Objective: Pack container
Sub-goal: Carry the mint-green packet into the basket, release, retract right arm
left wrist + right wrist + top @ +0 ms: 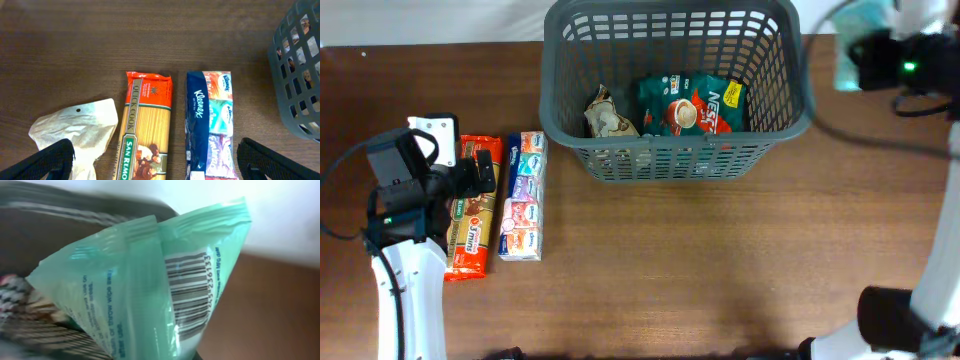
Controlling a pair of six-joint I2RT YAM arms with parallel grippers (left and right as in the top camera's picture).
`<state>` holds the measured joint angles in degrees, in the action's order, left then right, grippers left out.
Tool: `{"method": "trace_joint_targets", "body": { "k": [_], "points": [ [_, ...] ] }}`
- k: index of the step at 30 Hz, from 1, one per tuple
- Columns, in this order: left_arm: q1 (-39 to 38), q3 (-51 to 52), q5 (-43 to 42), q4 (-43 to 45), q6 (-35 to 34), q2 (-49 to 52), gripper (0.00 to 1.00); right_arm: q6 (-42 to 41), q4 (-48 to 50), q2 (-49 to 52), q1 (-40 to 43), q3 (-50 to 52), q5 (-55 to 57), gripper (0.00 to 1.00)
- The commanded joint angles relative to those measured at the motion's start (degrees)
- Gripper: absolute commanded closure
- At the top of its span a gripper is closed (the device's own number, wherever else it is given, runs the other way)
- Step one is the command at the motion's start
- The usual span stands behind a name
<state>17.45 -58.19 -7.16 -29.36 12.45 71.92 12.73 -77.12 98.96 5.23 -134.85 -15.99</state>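
Container, a large dark grey lattice-sided plastic basket (670, 158), sits at the wooden tabletop's (720, 260) far edge holding a green coffee pouch (692, 105). Right end effector (860, 52), beside its right rim, clamps a pale green plastic packet (165, 290); left end effector (155, 150) hovers, fingers apart, over an orange spaghetti pack (147, 125) and tissue multipack (210, 120).

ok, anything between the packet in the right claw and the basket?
Nothing visible. The right claw holds the pale green packet just outside the container, beside its right rim, and the top is open. Inside, a green coffee packet and a small brown packet lie low on the base.
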Motion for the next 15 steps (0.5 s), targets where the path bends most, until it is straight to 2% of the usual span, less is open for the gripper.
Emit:
{"method": "trace_joint_targets", "body": {
  "k": [1, 6, 13, 15],
  "points": [
    [0.24, -1.01, -1.01, 0.15, 0.72, 0.28, 0.01, 9.73, 2.51, -0.55, -7.82, -1.97, -1.38, 0.96],
    [0.24, -1.01, -1.01, 0.15, 0.72, 0.28, 0.01, 17.55, 7.72, 3.91, -16.02, -1.29, -1.40, 0.96],
    [0.24, -1.01, -1.01, 0.15, 0.72, 0.28, 0.01, 17.55, 12.83, 15.67, -23.30, -1.29, -1.49, 0.96],
    [0.24, -1.01, -1.01, 0.15, 0.72, 0.28, 0.01, 17.46, 13.07, 21.90, -25.20, -1.29, -1.40, 0.96]
  ]
}}
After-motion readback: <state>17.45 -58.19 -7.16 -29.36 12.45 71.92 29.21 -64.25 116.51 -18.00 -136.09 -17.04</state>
